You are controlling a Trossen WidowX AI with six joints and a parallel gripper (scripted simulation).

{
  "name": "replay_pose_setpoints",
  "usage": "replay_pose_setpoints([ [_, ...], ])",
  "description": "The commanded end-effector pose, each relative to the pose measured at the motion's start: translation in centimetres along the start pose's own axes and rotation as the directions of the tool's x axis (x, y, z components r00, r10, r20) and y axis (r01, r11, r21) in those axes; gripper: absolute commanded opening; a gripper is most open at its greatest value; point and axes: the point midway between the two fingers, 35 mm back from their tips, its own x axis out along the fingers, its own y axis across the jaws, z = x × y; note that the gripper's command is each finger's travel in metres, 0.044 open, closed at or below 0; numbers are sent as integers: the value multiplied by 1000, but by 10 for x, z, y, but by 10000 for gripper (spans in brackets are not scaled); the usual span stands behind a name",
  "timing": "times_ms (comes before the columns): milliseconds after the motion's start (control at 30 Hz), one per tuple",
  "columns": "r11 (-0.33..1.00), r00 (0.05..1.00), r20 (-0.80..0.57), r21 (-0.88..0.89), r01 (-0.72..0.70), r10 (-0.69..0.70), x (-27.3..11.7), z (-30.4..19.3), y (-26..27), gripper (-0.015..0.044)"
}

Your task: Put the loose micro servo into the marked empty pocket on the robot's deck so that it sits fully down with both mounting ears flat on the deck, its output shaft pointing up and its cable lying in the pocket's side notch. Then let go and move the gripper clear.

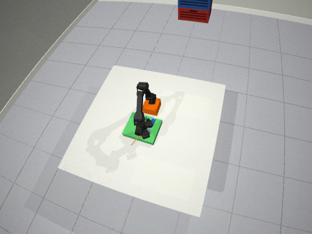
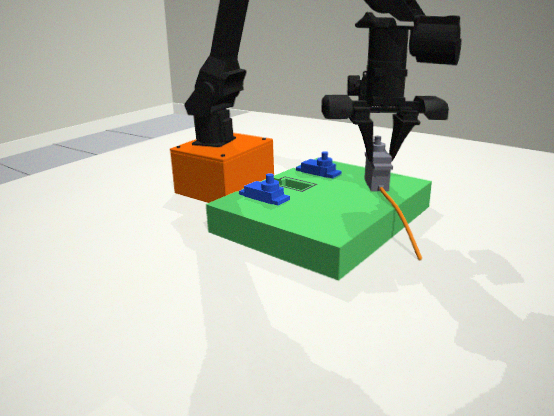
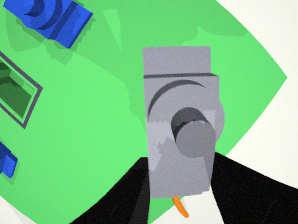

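The loose grey micro servo (image 2: 378, 172) (image 3: 175, 170) stands upright on the green deck (image 2: 320, 220) (image 3: 90, 165) near its edge, shaft pointing up. Its orange cable (image 2: 403, 220) (image 3: 180, 207) hangs out over the deck's edge. My gripper (image 2: 381, 159) (image 3: 178, 162) points down and is shut on the servo, one finger on each side of its body. The marked empty pocket (image 2: 298, 184) (image 3: 17, 95), with a dark outline, lies between the two blue servos, away from the gripper. In the top view the arm mostly hides the servo and the pocket.
One blue servo (image 2: 265, 192) sits at the pocket's near side, another blue servo (image 2: 320, 167) at its far side; both stick up above the deck. The arm's orange base box (image 2: 200, 175) (image 1: 151, 108) stands just beyond the deck. A white mat (image 1: 174, 146) lies under everything.
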Motion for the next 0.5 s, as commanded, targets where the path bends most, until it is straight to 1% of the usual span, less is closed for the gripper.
replay_pose_setpoints([
  [0, 1000, 1000, -5, -2, 16, -16, -20, 0, 0, 0],
  [100, 1000, 1000, -5, -2, 15, -15, -26, 3, 5, 0],
  [467, 1000, 1000, -5, -2, 15, -15, -26, 5, 8, 0],
])
